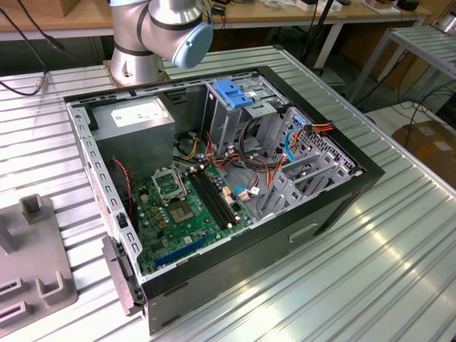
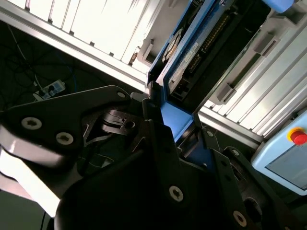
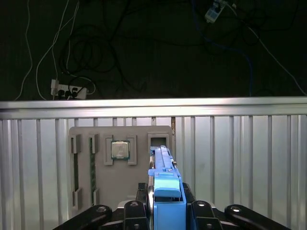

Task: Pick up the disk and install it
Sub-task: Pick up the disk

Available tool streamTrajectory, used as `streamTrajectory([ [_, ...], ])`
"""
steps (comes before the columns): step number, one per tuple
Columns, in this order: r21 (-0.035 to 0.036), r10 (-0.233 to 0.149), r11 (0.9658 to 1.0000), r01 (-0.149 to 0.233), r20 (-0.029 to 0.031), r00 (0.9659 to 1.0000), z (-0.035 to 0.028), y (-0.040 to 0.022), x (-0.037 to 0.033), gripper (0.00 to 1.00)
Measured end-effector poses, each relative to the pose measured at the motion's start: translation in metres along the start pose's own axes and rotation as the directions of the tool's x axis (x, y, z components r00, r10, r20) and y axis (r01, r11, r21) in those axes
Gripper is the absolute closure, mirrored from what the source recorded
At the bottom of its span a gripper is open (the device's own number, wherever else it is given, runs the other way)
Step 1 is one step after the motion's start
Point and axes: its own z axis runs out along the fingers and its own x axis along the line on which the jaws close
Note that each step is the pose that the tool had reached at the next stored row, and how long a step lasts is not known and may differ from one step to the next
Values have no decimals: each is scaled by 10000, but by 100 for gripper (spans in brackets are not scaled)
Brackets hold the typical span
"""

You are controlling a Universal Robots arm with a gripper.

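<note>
My gripper (image 3: pixel 165 208) is shut on the disk (image 3: pixel 163 167), which I see edge-on with its blue plastic rail between the black fingers (image 3: pixel 135 211). In the second wrist view the disk (image 2: pixel 192 52) shows its dark underside, a strip of white label and a blue rail, clamped in the gripper (image 2: pixel 165 122). The disk hangs above a grey fixture plate (image 3: pixel 98 187) on the ribbed metal table. The open computer case (image 1: pixel 335 203) lies on the table in the exterior view, with a metal drive cage under a blue plastic top (image 1: pixel 235 92).
A processor chip (image 3: pixel 120 149) sits in a pocket of the fixture plate beside an empty slot (image 3: pixel 159 140). The case holds a green motherboard (image 1: pixel 182 206), a grey power-supply box (image 1: pixel 135 117) and loose cables (image 1: pixel 249 171). The arm's base (image 1: pixel 157 35) stands behind the case.
</note>
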Motion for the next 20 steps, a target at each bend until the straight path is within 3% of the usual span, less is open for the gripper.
streamTrajectory([
  [20,1,-1,10000,1,0,10000,-175,-4,5,63],
])
